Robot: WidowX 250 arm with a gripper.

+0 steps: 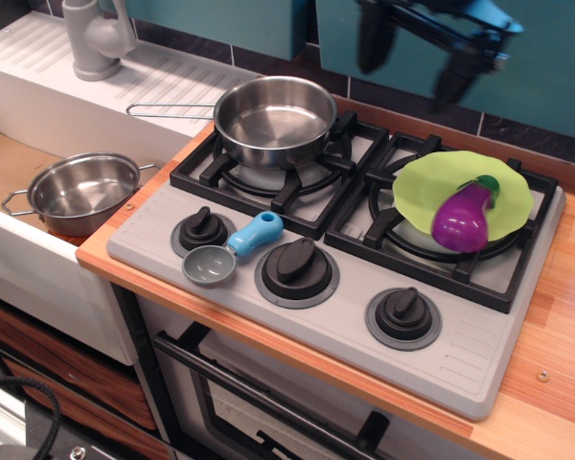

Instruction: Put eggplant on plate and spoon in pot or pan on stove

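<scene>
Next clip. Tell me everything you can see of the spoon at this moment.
The spoon is a short toy with a round grey bowl and a chunky light-blue handle, plastic by the look of it. It lies flat on the grey stove front panel, bowl facing up and empty, between the left knob and the middle knob. The handle points up-right toward the burner grate. Nothing grips it; the end effector is open, high above the back.

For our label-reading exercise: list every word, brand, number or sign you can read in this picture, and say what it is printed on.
None: no readable text appears.
The stove, its knobs, the pan, plate, eggplant and spoon show no writing.
The gripper is blurred; no marking can be made out.
</scene>
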